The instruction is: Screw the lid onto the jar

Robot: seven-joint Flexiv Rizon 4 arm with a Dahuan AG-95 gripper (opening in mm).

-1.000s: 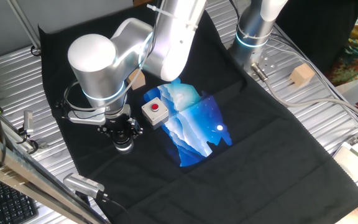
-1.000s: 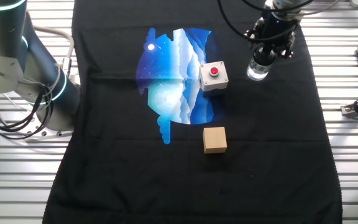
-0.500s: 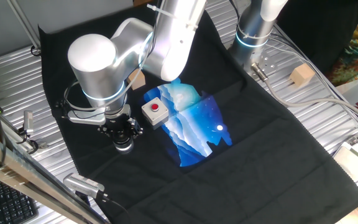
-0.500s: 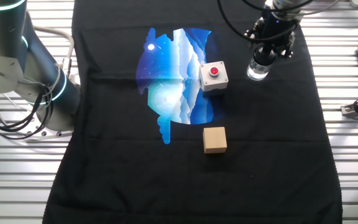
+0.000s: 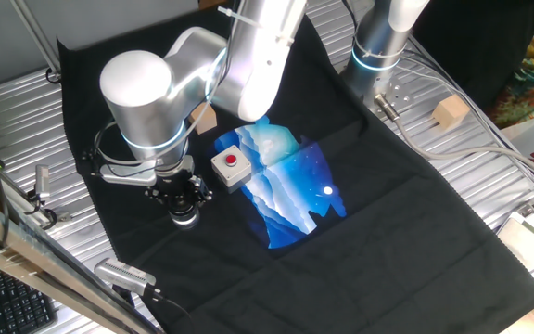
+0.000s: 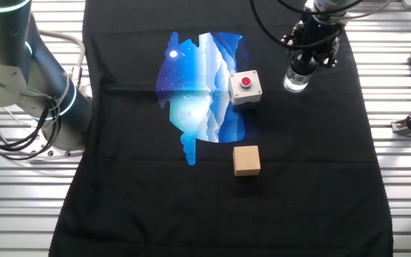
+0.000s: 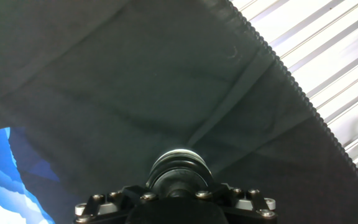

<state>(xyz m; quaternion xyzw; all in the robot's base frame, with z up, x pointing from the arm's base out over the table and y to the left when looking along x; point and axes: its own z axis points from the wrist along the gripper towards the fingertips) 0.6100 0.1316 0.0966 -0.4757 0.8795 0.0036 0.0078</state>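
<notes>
The clear jar (image 6: 295, 83) stands upright on the black cloth, right of the red-button box; it also shows in one fixed view (image 5: 185, 219). The black lid (image 6: 302, 64) sits on top of the jar. My gripper (image 6: 304, 63) points straight down over the jar, its fingers closed round the lid; it also shows at the cloth's left side (image 5: 182, 199). In the hand view the round lid (image 7: 179, 176) sits between the jaws at the bottom edge, and the jar under it is hidden.
A white box with a red button (image 6: 245, 87) stands just left of the jar. A tan wooden cube (image 6: 246, 160) lies nearer the cloth's front. A blue picture (image 6: 198, 86) covers the cloth's middle. A second arm's base (image 6: 27, 71) stands at the left. The cloth's edge (image 7: 303, 99) meets ribbed metal.
</notes>
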